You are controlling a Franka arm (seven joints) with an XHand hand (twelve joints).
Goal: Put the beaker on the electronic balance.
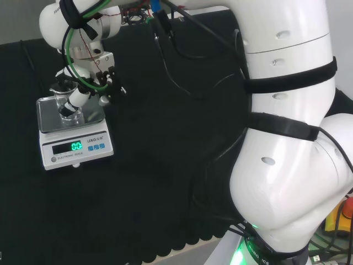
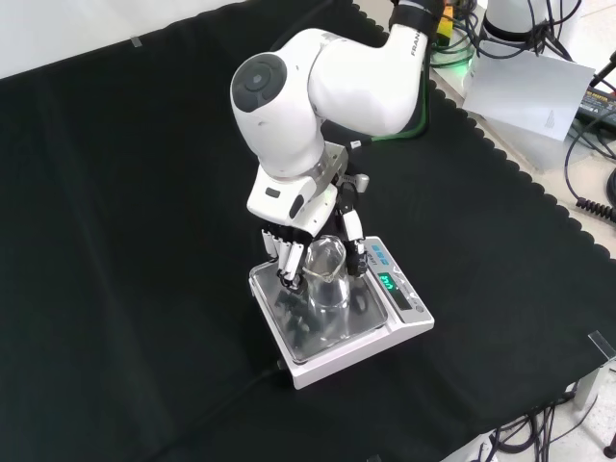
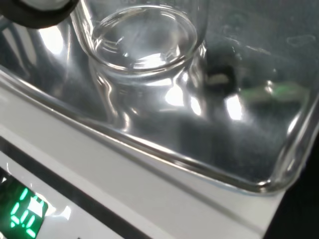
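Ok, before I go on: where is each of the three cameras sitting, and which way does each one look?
Head view: behind and above the arm's base, looking over the white arm links at the bench; the hand holds the beaker over the balance.
Front view: in front of the arm, looking down on the black cloth; the arm reaches in from the top.
Wrist view: at the wrist, looking past the palm at the beaker's base and the steel pan.
Shared: all three show beaker and balance.

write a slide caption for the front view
Hand holding a glass beaker on the steel pan of the balance.
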